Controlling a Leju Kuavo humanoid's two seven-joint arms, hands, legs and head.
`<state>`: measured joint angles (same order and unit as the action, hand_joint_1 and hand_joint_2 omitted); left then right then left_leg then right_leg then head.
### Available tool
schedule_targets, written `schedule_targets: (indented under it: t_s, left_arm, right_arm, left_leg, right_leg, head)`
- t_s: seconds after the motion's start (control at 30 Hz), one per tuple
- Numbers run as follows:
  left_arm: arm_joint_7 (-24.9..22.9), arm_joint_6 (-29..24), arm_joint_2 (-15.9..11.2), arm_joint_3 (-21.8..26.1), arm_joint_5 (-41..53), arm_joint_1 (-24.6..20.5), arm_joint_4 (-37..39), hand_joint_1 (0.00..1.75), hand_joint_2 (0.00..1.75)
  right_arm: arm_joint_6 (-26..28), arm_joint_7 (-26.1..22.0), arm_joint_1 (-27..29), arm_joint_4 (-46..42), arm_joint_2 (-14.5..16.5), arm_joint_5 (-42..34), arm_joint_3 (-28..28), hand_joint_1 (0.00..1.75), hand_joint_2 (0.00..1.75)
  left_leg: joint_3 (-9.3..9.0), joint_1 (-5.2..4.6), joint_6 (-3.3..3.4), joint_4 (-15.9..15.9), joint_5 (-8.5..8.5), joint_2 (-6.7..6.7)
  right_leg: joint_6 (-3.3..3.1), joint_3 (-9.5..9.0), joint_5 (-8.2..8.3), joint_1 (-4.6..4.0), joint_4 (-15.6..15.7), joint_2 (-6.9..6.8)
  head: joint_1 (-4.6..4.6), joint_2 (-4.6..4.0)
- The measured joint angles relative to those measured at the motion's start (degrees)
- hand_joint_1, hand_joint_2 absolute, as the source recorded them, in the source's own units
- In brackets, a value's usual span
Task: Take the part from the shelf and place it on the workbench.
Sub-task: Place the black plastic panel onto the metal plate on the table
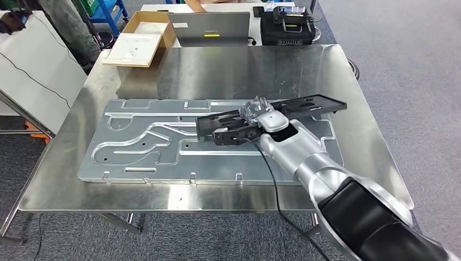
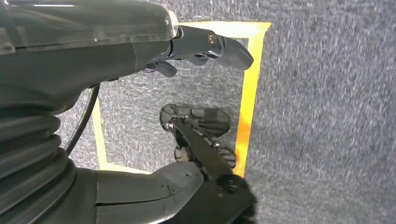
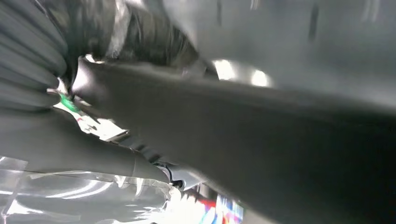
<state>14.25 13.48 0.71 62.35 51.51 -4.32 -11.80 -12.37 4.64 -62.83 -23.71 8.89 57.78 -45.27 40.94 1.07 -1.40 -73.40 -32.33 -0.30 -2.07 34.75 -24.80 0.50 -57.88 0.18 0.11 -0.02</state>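
Note:
A long flat black part [image 1: 304,107] lies slantwise over the large stamped metal panel [image 1: 141,147] on the steel workbench [image 1: 228,65]. My right hand [image 1: 251,122] grips the part near its middle, and whether the part touches the panel I cannot tell. The right wrist view shows the black part [image 3: 280,140] close up and blurred, with the hand [image 3: 56,140] around it. My left hand [image 2: 140,56] hangs over grey carpet, fingers apart and holding nothing.
At the bench's far edge stand an open cardboard box [image 1: 138,38], a grey laptop [image 1: 209,28] and a black case [image 1: 288,24]. A person's dark sleeve [image 1: 68,27] is at the far left. Yellow floor tape [image 2: 247,93] lies under the left hand.

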Motion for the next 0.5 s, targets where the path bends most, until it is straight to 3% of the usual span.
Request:
schedule_targets:
  t_s: [0.03,0.1,0.17,0.3,0.37,0.47,0.5]
  left_arm:
    - [0.1,0.1,0.0,0.0,0.2,0.0,0.0,0.00,1.75]
    - [0.2,-0.1,0.1,-0.1,0.7,-0.1,0.0,0.00,0.87]
    - [0.4,-0.5,0.1,-0.2,1.1,-0.2,0.0,0.00,0.00]
    - [1.5,-0.8,0.2,-0.3,1.3,-0.2,0.0,0.00,0.00]
    - [1.8,-0.8,0.3,-0.4,1.4,-0.2,0.0,0.00,0.00]
    - [2.3,-0.7,0.3,-0.4,1.9,-0.1,0.0,0.00,0.00]
    - [2.4,-0.7,0.3,-0.4,2.0,-0.1,0.0,0.00,0.00]
  right_arm:
    - [-0.5,1.2,0.4,0.8,0.7,0.1,-0.1,0.00,0.00]
    - [-1.0,2.6,0.9,1.8,1.7,0.2,-0.1,0.00,0.00]
    - [-0.6,3.2,0.8,2.6,2.4,-0.1,-0.1,0.00,0.00]
    - [2.5,1.3,0.8,3.4,2.7,-3.4,0.1,0.00,0.00]
    - [4.6,-2.0,0.8,3.2,2.6,-6.9,1.1,0.00,0.00]
    - [6.3,-10.4,0.8,1.7,2.3,-16.2,5.6,0.00,0.00]
    - [6.3,-12.8,0.9,1.0,2.2,-18.8,7.3,0.00,0.00]
  left_leg:
    - [-0.48,0.02,0.03,1.4,1.28,0.01]
    - [-4.18,0.05,0.25,9.2,5.04,0.03]
    - [-7.13,-0.17,0.73,15.2,6.94,0.01]
    - [-7.59,-0.24,1.89,16.1,7.22,0.09]
    - [-7.68,0.08,2.54,16.5,7.55,0.23]
    - [-7.57,0.10,2.92,16.5,7.64,0.46]
    - [-7.55,0.08,2.94,16.5,7.63,0.51]
  right_leg:
    - [0.04,-0.06,-0.06,-0.01,-0.1,0.04]
    - [0.30,-0.22,-0.26,-0.03,-0.2,0.15]
    - [0.80,-0.25,-0.38,-0.16,-0.4,0.33]
    - [1.93,-0.33,-0.31,-0.27,-0.3,0.59]
    - [2.42,0.61,-2.06,-0.26,-2.6,0.49]
    - [2.83,5.92,-7.84,-0.15,-14.0,0.26]
    - [2.89,7.54,-8.87,-0.13,-17.3,0.21]
  head:
    - [0.00,0.00]
    - [0.00,0.00]
    - [0.00,0.00]
    - [0.00,0.00]
    - [0.01,0.00]
    - [0.02,0.00]
    - [0.02,0.00]
